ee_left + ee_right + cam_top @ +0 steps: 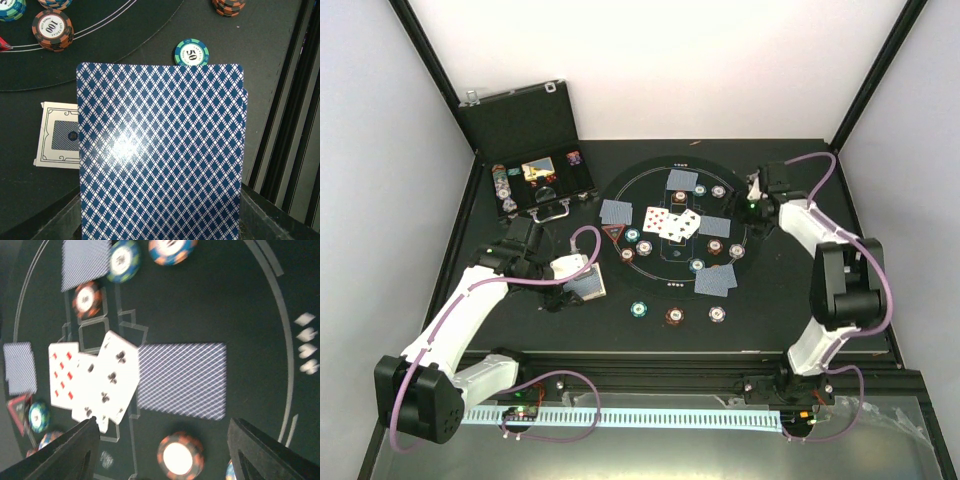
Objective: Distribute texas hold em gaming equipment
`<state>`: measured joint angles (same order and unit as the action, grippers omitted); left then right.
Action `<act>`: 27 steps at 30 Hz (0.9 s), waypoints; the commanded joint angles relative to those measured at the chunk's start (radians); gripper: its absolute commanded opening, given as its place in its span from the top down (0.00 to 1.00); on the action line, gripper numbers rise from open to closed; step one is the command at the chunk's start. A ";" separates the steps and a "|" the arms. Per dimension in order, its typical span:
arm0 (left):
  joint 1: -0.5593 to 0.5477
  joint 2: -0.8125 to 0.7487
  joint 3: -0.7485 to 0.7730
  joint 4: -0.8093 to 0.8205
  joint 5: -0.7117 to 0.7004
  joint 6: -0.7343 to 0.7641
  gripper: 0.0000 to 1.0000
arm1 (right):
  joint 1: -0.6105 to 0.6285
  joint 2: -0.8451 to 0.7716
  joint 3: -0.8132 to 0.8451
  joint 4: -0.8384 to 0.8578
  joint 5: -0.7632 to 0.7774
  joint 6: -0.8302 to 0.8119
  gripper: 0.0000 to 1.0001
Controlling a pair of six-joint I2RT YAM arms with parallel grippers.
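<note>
While right jaws gape, a face-down card [182, 380] lies beneath

Place: you are in a robot lab booth.
Clues: white walls [670, 60], black frame [432, 65], left arm [460, 310] and right arm [835, 280] on a table [760, 312].

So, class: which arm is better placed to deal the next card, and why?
Probably right. The left end effector is shut on the blue-backed cards beside the mat; the right end effector hangs open and empty to the right of the face-up cards.
</note>
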<state>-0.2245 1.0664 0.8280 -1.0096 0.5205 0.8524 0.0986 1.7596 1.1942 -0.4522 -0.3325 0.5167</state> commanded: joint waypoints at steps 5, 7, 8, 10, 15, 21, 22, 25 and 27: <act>0.001 -0.006 0.037 -0.007 0.033 0.001 0.98 | 0.249 -0.197 -0.154 0.119 -0.106 0.116 0.18; 0.001 -0.006 0.038 -0.007 0.035 0.000 0.98 | 0.338 -0.230 -0.172 0.180 -0.164 0.165 0.13; 0.001 -0.006 0.038 -0.007 0.035 -0.001 0.98 | 0.382 -0.240 -0.180 0.211 -0.196 0.190 0.11; 0.001 -0.005 0.038 -0.005 0.037 -0.001 0.98 | 0.464 -0.248 -0.188 0.271 -0.248 0.234 0.08; 0.001 0.000 0.040 -0.001 0.042 -0.003 0.98 | 0.634 -0.221 -0.217 0.424 -0.334 0.331 0.06; 0.000 0.004 0.051 -0.001 0.051 -0.003 0.98 | 0.764 -0.129 -0.204 0.511 -0.371 0.379 0.07; 0.000 0.006 0.053 -0.001 0.053 -0.003 0.98 | 0.778 -0.113 -0.198 0.522 -0.375 0.383 0.07; 0.001 0.006 0.053 -0.003 0.052 -0.001 0.99 | 0.804 -0.076 -0.176 0.550 -0.389 0.397 0.08; 0.001 0.005 0.051 -0.002 0.050 0.000 0.98 | 0.814 -0.051 -0.166 0.567 -0.402 0.406 0.08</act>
<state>-0.2245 1.0672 0.8360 -1.0092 0.5327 0.8520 0.8902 1.6707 0.9928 0.0322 -0.6918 0.8825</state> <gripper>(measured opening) 0.655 0.922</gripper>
